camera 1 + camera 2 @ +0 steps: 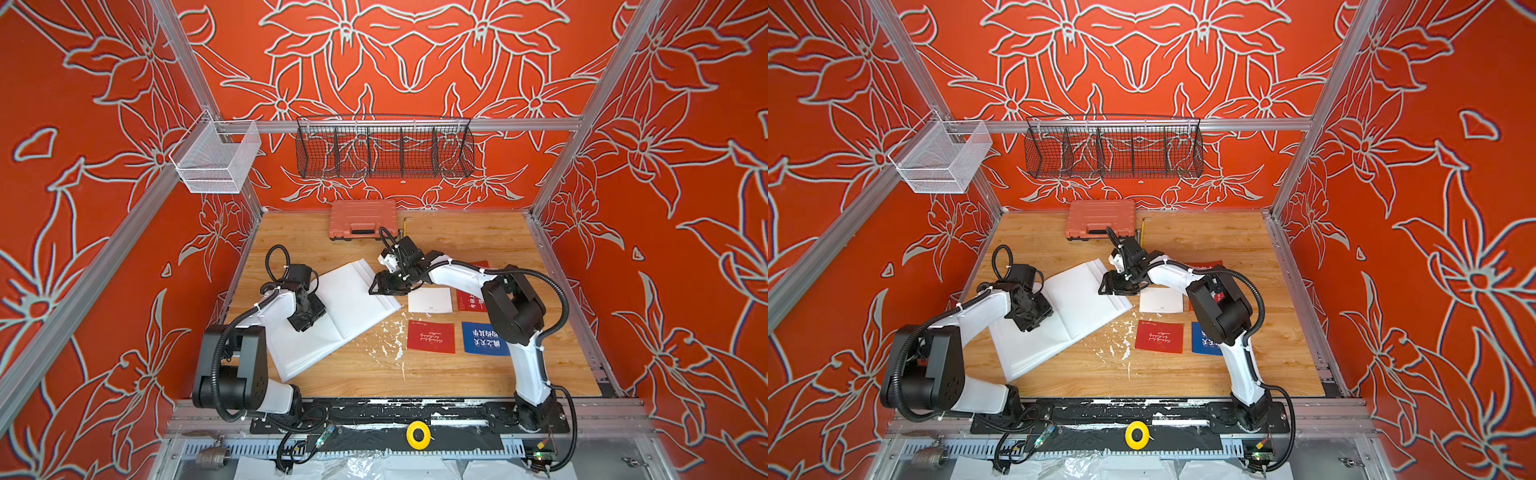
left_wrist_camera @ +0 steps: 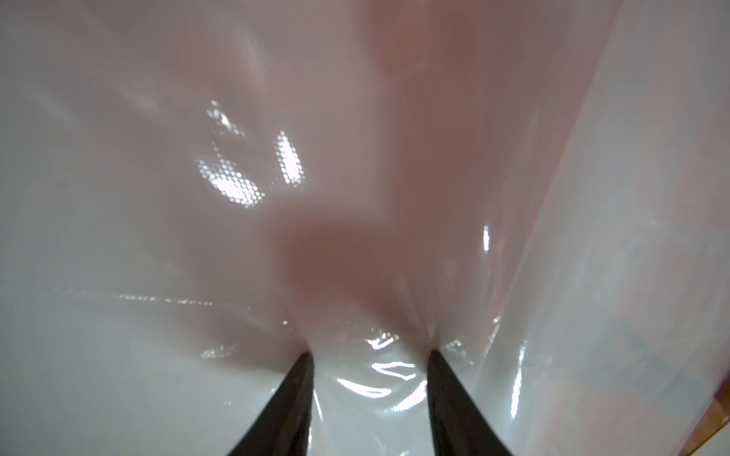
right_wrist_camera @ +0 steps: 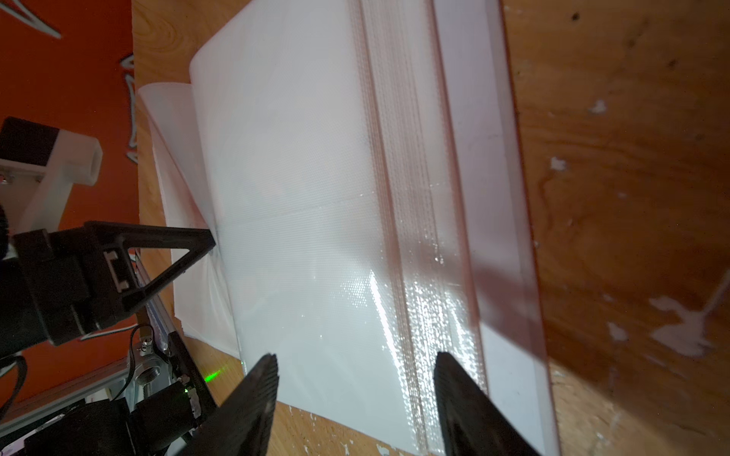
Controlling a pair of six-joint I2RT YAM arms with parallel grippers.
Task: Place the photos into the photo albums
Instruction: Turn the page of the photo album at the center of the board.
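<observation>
A wood-grain table (image 1: 457, 245) forms the floor of a booth, and its near middle is marked with white flecks (image 1: 388, 351). The walls (image 1: 83, 208) on three sides are orange-red with pale flower outlines, set in an aluminium frame (image 1: 523, 124). A white basket (image 1: 216, 160) hangs at the frame's far left corner. A black basket (image 1: 384, 151) with dividers hangs on the far rail. Below it, against the far wall, lies a pink case (image 1: 362, 218) with its handle toward the near side. A yellow tape roll (image 1: 418, 434) sits on the base plate at the near edge.

The album (image 1: 357, 299) lies open and flat on the left half of the table, white sleeve pages up. It sits askew: the long axis of the spread runs from near left to far right, and the fold crosses it from far to near.

The left gripper (image 2: 369, 351) is down on the left page. Its jaws stand partly apart, with both tips pushed into the clear film, which puckers around them, and nothing is pinched between them. The right gripper (image 3: 355, 355) hangs over the far right edge of the right page, pointing left. Its jaws are wide apart with nothing in them.

The photos lie flat on the table just right of the album. A white photo (image 1: 430, 300), a red photo (image 1: 431, 336) nearer than it, and a blue photo (image 1: 484, 338) all have their long sides running left to right. A second red photo (image 1: 469, 301) is half hidden beneath the right arm.
</observation>
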